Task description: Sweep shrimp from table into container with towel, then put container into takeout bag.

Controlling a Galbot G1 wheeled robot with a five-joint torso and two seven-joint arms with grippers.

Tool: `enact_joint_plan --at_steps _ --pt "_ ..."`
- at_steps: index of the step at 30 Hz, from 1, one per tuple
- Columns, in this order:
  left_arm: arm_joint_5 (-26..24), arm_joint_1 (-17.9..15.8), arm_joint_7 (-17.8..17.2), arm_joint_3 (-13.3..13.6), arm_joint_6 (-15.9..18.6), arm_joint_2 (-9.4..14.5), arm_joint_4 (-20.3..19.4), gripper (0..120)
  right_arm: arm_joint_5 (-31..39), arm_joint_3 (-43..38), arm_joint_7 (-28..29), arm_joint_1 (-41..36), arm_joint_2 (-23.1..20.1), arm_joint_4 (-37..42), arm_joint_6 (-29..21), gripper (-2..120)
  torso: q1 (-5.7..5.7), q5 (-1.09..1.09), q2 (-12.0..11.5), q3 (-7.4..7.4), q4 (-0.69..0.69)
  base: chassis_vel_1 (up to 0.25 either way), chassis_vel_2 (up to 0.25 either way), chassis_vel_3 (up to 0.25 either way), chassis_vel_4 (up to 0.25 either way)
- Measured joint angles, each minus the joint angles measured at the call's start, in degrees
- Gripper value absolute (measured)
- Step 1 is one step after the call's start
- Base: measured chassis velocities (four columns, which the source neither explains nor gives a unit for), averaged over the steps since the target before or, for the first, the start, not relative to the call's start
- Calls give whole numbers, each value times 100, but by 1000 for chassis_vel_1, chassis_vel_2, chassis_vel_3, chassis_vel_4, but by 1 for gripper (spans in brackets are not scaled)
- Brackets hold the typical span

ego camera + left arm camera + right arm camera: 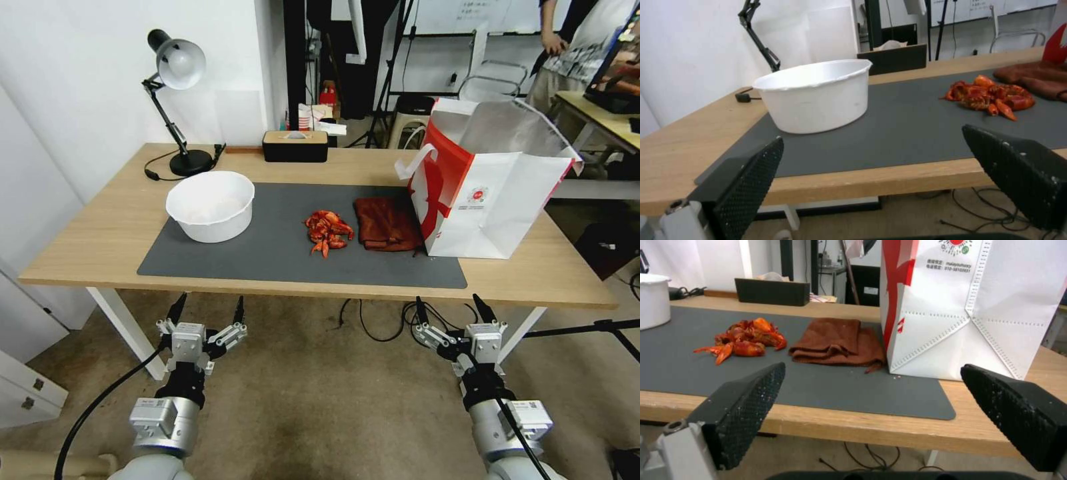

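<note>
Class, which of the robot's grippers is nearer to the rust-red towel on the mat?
Right. The right gripper hangs open in front of the table's front edge, almost straight before the towel. The left gripper hangs open far over toward the white container's side.

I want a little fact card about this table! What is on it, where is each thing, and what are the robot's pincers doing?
shrimp: bright red-orange shrimp pile, mid grey mat
towel: rust-red soft towel, between shrimp and bag
container: round white plastic container, on the mat's left part
bag: white-and-red paper takeout bag, upright, right of towel
table: light-wood table
left pincer: open, in front of table edge
right pincer: open, in front of table edge
</note>
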State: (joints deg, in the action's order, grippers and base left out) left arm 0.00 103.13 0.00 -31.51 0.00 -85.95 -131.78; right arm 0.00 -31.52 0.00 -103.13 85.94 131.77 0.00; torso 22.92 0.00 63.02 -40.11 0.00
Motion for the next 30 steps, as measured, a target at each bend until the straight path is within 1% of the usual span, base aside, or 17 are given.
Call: enact_joint_plan --at_steps 13,16,17,19,20,21,23,25,26,27,28,29,30 --pt "0 0 0 0 1 1 0 100 2 -1 -5 0 0 0 -2 100 0 0 0 0 0 0 0 0 0" --pt "-66 -24 -25 -19 36 52 -18 100 11 -13 -37 2 -1 3 -8 100 0 -1 0 0 1 0 0 0 0" --pt "-153 -54 -65 -50 94 116 -51 100 14 -19 -48 2 -2 6 -10 100 0 -1 0 0 1 0 0 0 0" --pt "-566 -217 -272 -205 349 430 -222 100 96 -110 -256 10 -16 55 -71 100 0 1 0 0 0 0 0 0 0" --pt "-566 -217 -272 -205 349 430 -222 100 96 -110 -256 10 -16 55 -71 100 0 1 0 0 0 0 0 0 0" --pt "-684 -261 -329 -248 423 519 -267 100 132 -149 -347 15 -24 81 -98 100 0 -1 0 0 0 0 0 0 0" --pt "-1250 -469 -606 -452 776 935 -495 100 318 -357 -831 38 -62 210 -253 100 0 0 0 0 0 0 0 0 0" --pt "-1250 -469 -606 -452 776 935 -495 100 318 -357 -831 38 -62 210 -253 100 0 0 0 0 0 0 0 0 0" --pt "-1541 -574 -748 -555 957 1150 -609 100 425 -475 -1102 52 -81 282 -339 100 0 -2 0 0 0 0 0 0 0" --pt "-2067 -774 -1006 -751 1283 1544 -818 100 617 -687 -1592 78 -120 412 -494 100 0 -1 0 0 0 0 0 0 0" --pt "-2291 -820 -1079 -820 1329 1693 -870 100 758 -843 -1951 96 -146 507 -601 100 0 1 0 0 -1 0 0 0 0" --pt "-2291 -820 -1079 -820 1329 1693 -870 100 758 -843 -1951 96 -146 507 -601 100 0 1 0 0 -1 0 0 0 0" --pt "-2319 -822 -1084 -828 1329 1713 -871 100 815 -905 -2099 104 -156 544 -649 100 0 -2 0 0 0 0 0 0 0"
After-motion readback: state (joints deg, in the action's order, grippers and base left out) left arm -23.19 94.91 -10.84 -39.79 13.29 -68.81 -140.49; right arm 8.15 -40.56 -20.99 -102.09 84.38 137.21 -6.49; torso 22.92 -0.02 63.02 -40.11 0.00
